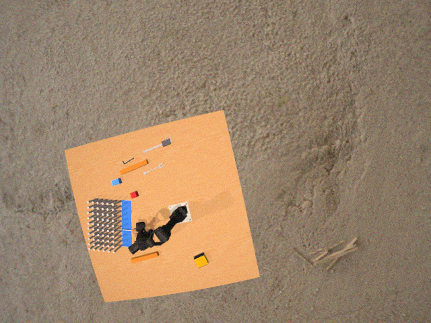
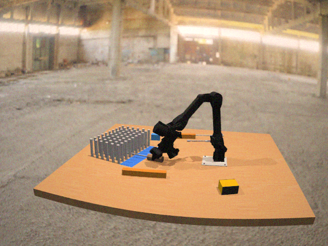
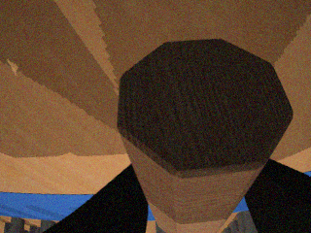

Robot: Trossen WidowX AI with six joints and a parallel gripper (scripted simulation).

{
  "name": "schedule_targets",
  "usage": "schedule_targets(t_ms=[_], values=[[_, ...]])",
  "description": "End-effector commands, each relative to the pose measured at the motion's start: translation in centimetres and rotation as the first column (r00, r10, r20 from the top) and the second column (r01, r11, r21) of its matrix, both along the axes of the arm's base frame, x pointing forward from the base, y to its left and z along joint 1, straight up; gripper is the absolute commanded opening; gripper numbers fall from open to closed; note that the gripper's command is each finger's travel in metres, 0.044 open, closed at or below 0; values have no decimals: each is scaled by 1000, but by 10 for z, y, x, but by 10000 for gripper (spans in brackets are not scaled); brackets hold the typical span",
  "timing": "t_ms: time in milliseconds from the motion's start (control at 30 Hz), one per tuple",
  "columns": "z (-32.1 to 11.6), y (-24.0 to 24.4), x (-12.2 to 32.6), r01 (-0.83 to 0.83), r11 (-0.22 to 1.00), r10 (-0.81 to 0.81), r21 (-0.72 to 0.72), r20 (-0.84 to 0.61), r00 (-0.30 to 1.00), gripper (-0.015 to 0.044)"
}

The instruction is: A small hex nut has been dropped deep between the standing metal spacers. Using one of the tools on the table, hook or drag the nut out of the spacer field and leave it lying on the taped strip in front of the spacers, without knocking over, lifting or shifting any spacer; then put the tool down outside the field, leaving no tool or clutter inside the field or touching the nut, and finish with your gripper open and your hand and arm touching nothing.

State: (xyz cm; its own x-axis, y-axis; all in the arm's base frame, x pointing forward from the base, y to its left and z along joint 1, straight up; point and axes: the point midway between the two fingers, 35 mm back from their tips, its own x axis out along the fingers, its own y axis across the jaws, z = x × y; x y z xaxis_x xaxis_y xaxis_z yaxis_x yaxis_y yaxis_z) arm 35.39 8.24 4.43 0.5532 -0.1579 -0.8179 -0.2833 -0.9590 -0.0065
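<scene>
My gripper is shut on the wooden handle of a tool. It holds the handle low, on the robot's side of the blue taped strip. The tool's thin metal rod extends across the strip to the spacer field, with its far end hidden among the spacers. The metal spacers stand upright in rows. I cannot make out the hex nut in any view.
An orange bar lies near the arm; another orange bar lies beyond the red cube and blue block. A hex key, forked tool, caliper-like tool and yellow-black block also lie there.
</scene>
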Motion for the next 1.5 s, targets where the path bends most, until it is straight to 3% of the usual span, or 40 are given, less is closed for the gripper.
schedule_targets(t_ms=[0, 1467], values=[[0, 0, -5, 6, 1000, -6, 0, 2, 1000, 0], [-1, 11, -41, 6, 1000, -6, 1, -1, 1000, 0]])
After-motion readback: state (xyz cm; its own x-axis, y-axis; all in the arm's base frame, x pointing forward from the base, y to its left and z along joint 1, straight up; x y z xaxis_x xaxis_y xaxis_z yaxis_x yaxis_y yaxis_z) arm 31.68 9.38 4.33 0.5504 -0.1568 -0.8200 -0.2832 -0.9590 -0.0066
